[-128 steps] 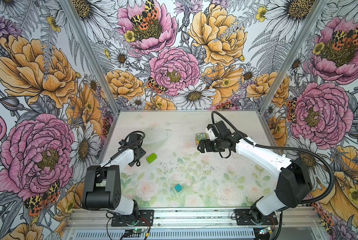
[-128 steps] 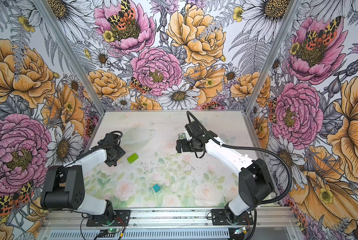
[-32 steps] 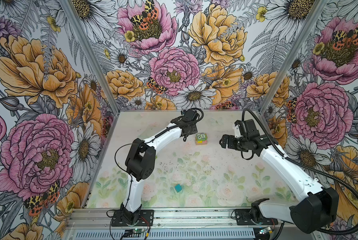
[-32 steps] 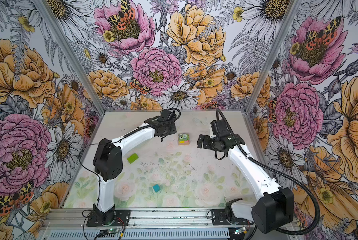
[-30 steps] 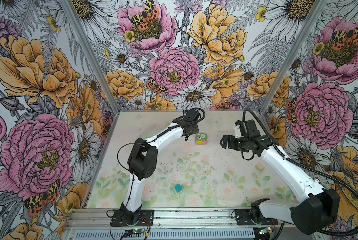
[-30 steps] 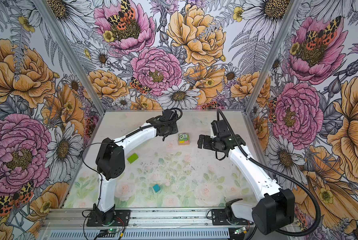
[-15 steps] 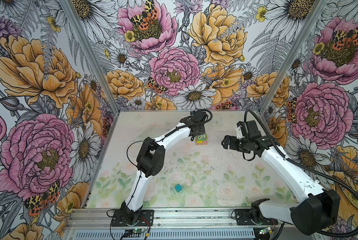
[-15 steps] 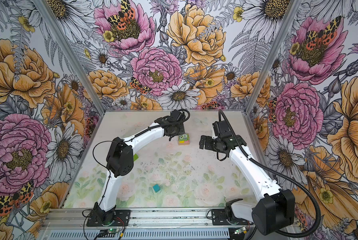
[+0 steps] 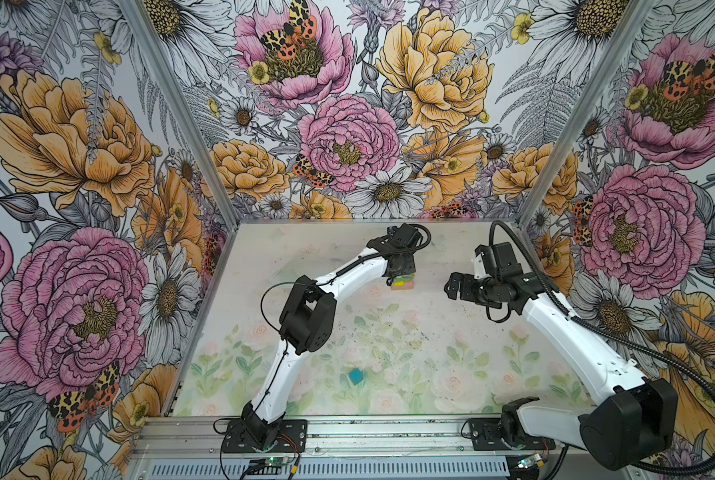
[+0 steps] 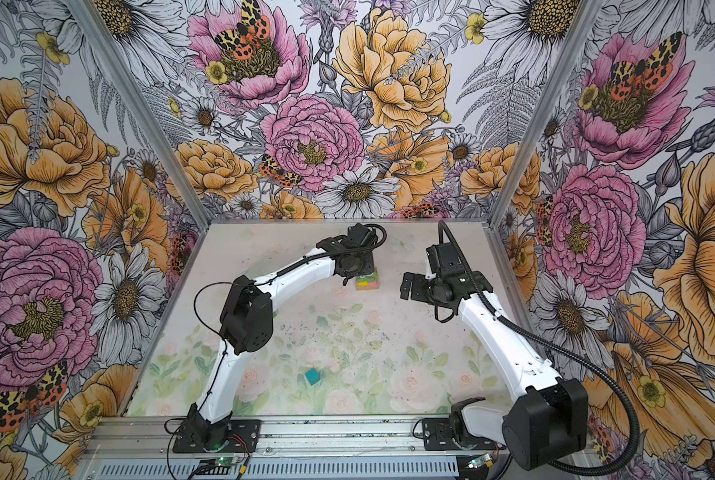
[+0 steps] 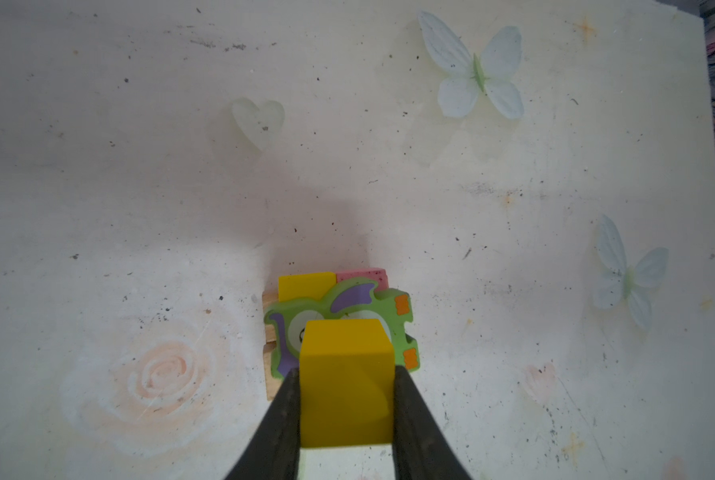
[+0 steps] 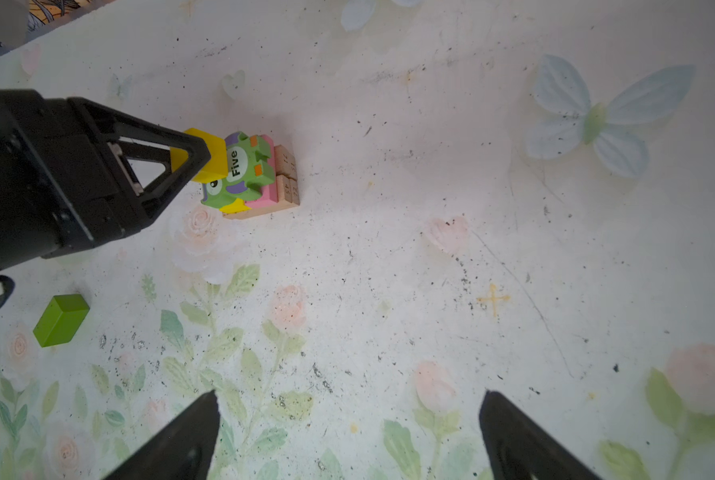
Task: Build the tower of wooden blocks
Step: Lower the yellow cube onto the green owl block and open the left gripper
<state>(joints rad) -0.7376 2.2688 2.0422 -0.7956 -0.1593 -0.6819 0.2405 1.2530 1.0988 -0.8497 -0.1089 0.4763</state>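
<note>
Moved over the tower, left gripper clamps the yellow cube (right gripper gapes) above the speckled floral tabletop.

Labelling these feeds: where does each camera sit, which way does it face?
Top views: high at the front, looking down at table, left arm, right arm.
Left wrist: on its arm, looks down past the left gripper, shut on the yellow cube.
Right wrist: on its arm, looks down past the open right gripper.
Both wrist views share the tower.
</note>
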